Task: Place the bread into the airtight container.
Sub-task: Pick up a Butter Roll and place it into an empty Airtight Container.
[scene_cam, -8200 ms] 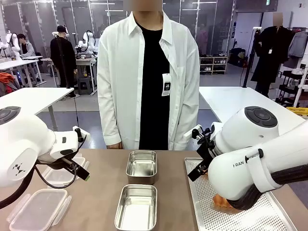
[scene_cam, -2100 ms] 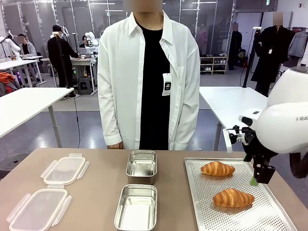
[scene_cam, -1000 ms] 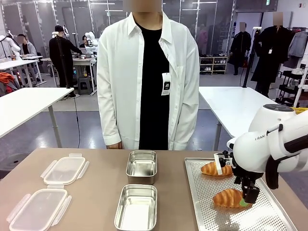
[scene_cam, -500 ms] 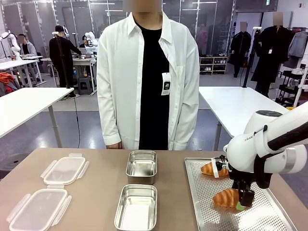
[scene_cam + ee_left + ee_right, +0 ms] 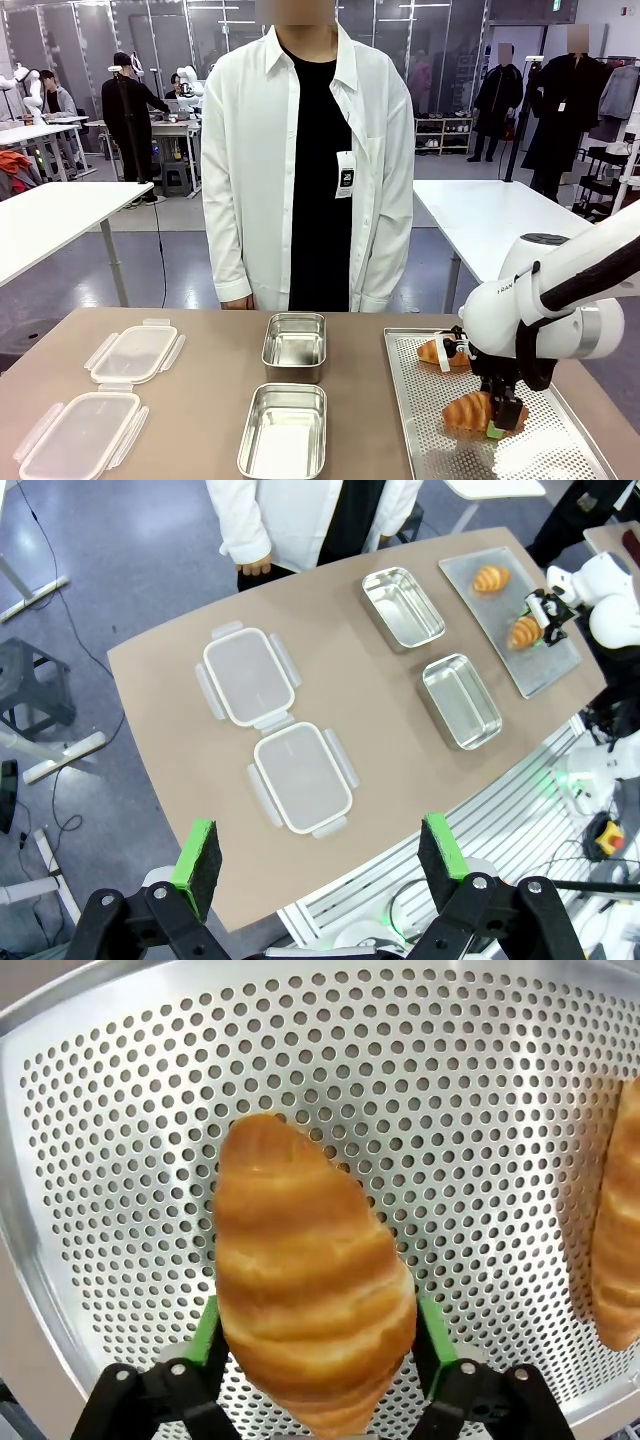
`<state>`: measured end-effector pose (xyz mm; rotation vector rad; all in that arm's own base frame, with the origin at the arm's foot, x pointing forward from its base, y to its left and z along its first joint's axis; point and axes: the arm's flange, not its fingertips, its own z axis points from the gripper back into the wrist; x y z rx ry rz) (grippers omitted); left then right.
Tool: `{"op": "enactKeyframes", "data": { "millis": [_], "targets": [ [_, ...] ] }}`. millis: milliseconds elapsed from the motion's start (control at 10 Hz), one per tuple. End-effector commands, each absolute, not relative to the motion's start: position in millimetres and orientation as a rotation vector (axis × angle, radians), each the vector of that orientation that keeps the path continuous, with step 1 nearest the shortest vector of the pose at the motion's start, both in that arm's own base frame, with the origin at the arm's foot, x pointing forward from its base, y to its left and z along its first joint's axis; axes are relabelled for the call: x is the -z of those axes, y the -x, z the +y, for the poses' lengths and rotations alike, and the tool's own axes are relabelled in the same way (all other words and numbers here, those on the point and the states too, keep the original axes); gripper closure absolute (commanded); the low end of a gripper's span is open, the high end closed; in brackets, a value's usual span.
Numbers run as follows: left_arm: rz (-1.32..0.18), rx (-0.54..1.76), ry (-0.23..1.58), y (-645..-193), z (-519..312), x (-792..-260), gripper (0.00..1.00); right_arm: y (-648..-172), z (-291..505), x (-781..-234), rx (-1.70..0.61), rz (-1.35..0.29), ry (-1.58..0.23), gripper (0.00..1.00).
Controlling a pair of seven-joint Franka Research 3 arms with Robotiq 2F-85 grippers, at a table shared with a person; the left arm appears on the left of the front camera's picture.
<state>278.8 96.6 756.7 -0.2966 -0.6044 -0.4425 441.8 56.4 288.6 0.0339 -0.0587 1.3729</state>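
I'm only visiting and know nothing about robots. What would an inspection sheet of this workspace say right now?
Surface: brown table, bare between the items.
Job's things: perforated tray carries the near croissant and far croissant. The far container and near container are steel and empty. The far lid and near lid lie to their left.
Clutter: nothing seen.
Grippers: right gripper has its pads against both flanks of the near croissant, which lies on the tray. The left gripper is open, high above the table, holding nothing.
Cables: thin cable on the floor beside the table.
Surroundings: person in a white shirt at the far side; white table behind.
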Motion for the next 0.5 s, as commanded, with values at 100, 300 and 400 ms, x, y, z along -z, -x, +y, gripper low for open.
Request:
{"op": "enactKeyframes", "data": {
  "millis": [100,300,400],
  "targets": [
    [-0.607,0.457,0.291,-279,97,-759,0.0,-444,56,-293,-1.388,-0.04,-0.027,0.45],
    [-0.607,0.457,0.291,-279,97,-759,0.0,-441,60,-303,-1.423,-0.062,0.0,0.64],
    [-0.607,0.457,0.291,-279,97,-759,0.0,-439,62,-312,-1.411,-0.068,0.036,0.64]
  ]
}}
